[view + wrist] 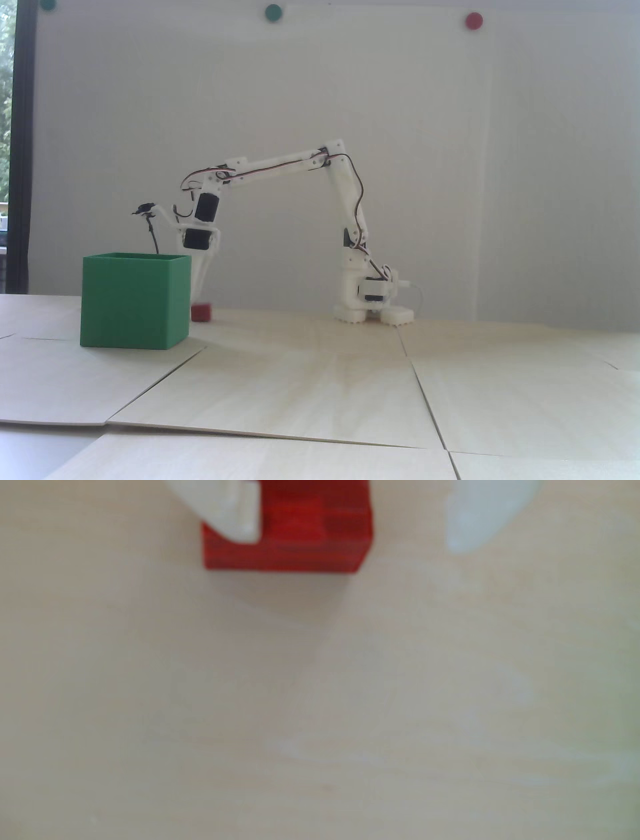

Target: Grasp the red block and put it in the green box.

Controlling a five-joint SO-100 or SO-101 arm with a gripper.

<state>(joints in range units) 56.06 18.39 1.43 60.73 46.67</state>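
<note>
The red block [201,312] rests on the wooden table just right of the green box [131,306] and a little behind it. My white gripper [198,298] reaches straight down onto the block, its lower part partly hidden by the box's right edge. In the wrist view the gripper [353,542] is open. Its left finger [235,518] overlaps the red block [304,545] at its left side. A strip of bare table separates the right finger [478,521] from the block's right face. The box is out of the wrist view.
The arm's base [372,302] stands at the back right, near the white wall. The table is made of light wooden panels with seams [415,370]. A dark window frame [22,150] borders the left side. Coloured dots are stuck high on the wall.
</note>
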